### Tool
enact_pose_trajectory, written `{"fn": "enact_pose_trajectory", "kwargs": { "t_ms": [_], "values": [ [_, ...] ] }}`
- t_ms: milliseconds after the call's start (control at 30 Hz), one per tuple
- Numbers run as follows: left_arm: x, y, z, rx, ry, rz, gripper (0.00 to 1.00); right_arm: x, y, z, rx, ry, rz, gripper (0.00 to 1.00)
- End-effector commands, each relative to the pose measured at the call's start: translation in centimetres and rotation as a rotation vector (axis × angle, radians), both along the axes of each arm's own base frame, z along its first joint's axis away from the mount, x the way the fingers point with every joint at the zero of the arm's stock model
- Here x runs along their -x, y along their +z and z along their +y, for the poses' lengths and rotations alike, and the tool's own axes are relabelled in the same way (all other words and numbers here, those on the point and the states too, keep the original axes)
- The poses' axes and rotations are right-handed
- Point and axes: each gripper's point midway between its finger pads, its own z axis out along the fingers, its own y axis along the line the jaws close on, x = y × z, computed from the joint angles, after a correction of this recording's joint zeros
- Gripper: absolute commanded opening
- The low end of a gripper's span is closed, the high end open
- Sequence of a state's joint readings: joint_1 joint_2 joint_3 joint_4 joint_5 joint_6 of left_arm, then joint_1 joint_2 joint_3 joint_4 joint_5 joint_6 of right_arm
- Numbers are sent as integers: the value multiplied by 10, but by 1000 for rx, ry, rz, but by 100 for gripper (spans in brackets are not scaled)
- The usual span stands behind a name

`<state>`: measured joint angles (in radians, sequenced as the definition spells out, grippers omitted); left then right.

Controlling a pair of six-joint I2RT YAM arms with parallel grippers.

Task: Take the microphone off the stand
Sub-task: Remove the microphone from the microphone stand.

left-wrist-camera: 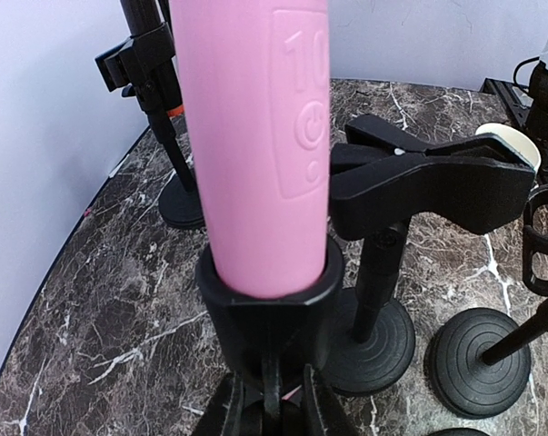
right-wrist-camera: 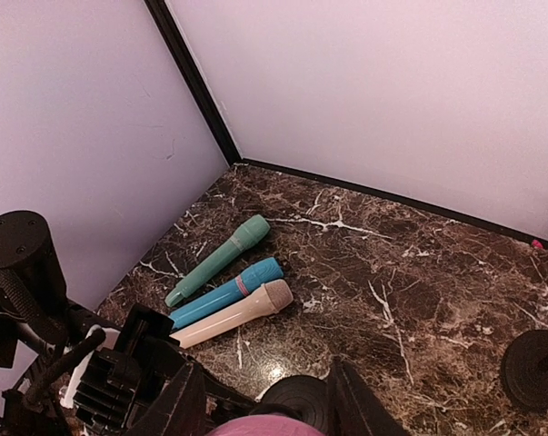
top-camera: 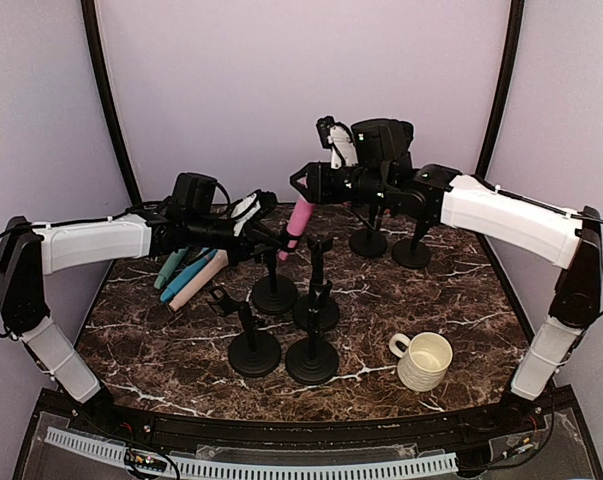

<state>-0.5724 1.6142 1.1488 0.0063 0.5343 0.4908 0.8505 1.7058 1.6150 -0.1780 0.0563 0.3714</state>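
Mug [top-camera: 422, 360]: nearest, on the desk's [top-camera: 461, 300] near right, clear of the work.
Left tool [top-camera: 266, 240]: closed tight on the stand [top-camera: 274, 293], just below its clip, bracing it.
Pink microphone [top-camera: 300, 218]: seated in that clip at mid-desk, long axis near upright, upper end leaning slightly right.
Right tool [top-camera: 309, 185]: clamped on the upper end, reaching in from the right; the pull likely runs up along that axis.

1. The digits "10" are seen embossed at the top of a raised panel on the pink microphone [left-wrist-camera: 255, 136]. They are fully inside the frame in the left wrist view.
2. A power symbol is embossed just below the digits, on the same panel.
3. A small curved mark beneath that symbol cannot be read.
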Motion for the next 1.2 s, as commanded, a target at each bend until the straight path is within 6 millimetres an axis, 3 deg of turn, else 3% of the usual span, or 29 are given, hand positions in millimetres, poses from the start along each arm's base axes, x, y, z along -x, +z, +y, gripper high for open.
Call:
{"fn": "enact_pose_trajectory", "kwargs": {
  "t_ms": [0,533,1000,1100,1167],
  "values": [
    [10,-83,35,-253,75,163,0,-4,153,-68,-288,-180,-294,20],
    [11,-99,33,-296,66,192,0,6,171,-86,-298,-177,-322,20],
    [9,-91,29,-270,71,193,0,15,179,-104,-296,-205,-331,20],
    [7,-72,23,-211,73,181,16,19,179,-109,-291,-208,-329,20],
    [6,-57,19,-162,81,177,34,22,179,-112,-287,-205,-327,20]
  ]
}}
